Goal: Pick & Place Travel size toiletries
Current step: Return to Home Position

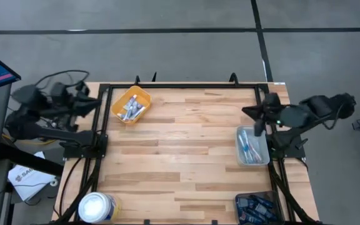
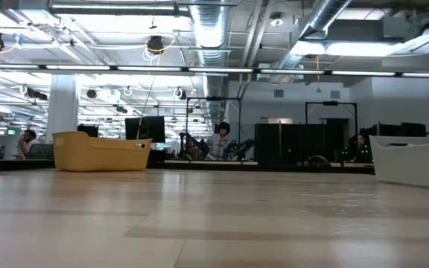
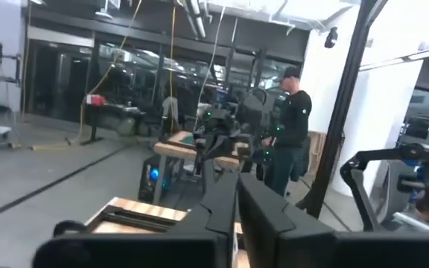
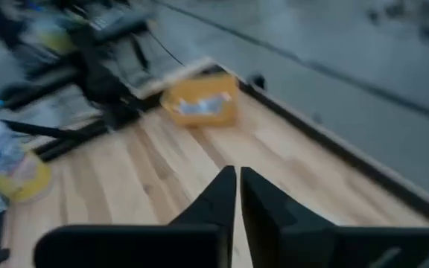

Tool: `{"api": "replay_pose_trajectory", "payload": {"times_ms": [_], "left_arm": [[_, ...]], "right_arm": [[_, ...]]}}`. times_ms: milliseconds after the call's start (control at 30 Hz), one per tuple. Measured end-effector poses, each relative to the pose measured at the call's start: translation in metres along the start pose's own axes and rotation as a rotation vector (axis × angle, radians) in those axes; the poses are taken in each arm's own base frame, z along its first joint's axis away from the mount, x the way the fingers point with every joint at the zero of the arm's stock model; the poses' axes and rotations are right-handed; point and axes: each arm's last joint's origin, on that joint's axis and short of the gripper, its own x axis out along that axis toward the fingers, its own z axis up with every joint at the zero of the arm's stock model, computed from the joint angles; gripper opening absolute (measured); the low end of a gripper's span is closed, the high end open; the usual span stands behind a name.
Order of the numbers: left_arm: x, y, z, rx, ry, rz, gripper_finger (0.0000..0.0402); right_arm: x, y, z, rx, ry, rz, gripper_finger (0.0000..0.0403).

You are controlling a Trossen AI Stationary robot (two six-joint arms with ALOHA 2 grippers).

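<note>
high view: both arms folded at the table's sides, travel toiletries lying in two bins.
the right gripper (image 4: pixel 237 173) hangs by the table's (image 1: pixel 186 156) right edge, its fingers closed together and holding nothing. the left gripper (image 3: pixel 238 181) is off the left edge, closed and empty too. just beside the right gripper, the gray bin (image 1: pixel 238 144) holds thin pale and blue sticks (image 1: pixel 250 150). well apart, near the far left corner, the yellow bin (image 1: pixel 121 99) holds a heap of small white tubes (image 1: pixel 130 111). a white round tub (image 1: pixel 97 207) stands at the near left corner, a dark box (image 1: pixel 238 206) of dark packets at the near right.
</note>
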Motion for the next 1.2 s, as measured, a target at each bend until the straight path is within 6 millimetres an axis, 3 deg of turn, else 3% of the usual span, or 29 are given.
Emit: {"api": "replay_pose_trajectory", "payload": {"times_ms": [200,433,633,900,1200], "left_arm": [[-0.048,0.011,-0.005,-0.002,-0.016,0.139,0.0003],[-0.072,0.02,-0.035,-0.008,-0.038,0.153,0.0001],[-0.073,0.026,-0.068,-0.002,-0.006,0.159,0.0],[-0.05,0.029,-0.107,-0.04,0.123,0.132,0.0],[-0.027,0.032,-0.142,-0.179,0.135,0.122,0.0001]], "right_arm": [[-0.015,-0.008,-0.011,-0.143,-0.147,0.124,0.0005],[-0.014,-0.03,-0.052,-0.042,-0.255,0.204,0.0002],[-0.01,-0.05,-0.08,0.03,-0.344,0.306,0.0],[-0.007,-0.074,-0.111,0.043,-0.465,0.551,0.0],[0.024,-0.056,-0.158,-0.068,-0.429,0.56,0.0]]}}
